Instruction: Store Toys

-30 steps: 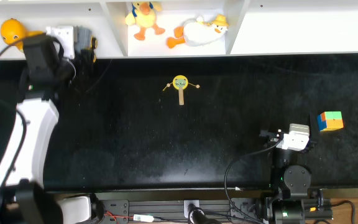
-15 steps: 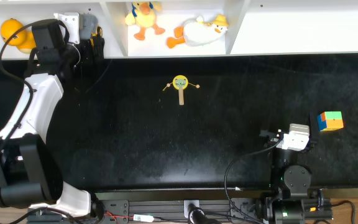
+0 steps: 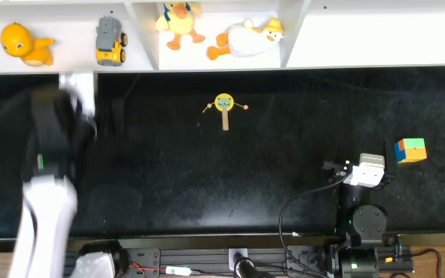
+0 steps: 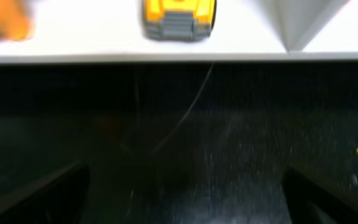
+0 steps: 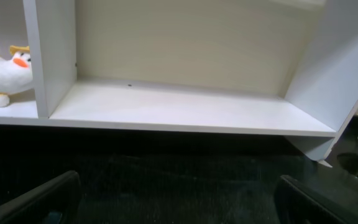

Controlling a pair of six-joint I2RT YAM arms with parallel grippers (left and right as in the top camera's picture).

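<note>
Top view, your toy truck (image 3: 110,41) sits in the far-left shelf bay (image 3: 68,55) beside the orange duck (image 3: 23,42), left gripper (image 4: 182,196) spread, empty, near its edge, right gripper (image 5: 178,199) spread likewise.

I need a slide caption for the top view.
Toy truck and orange duck stored in the shelf's left compartment; rattle and cube lie on the black table.

This looks like a robotics lab bench. A black worktop (image 3: 284,158) carries a white compartmented shelf (image 3: 377,35) across the frame's top, while the right arm's base (image 3: 359,222) and loose cables (image 3: 283,218) sit along the bottom edge.
</note>
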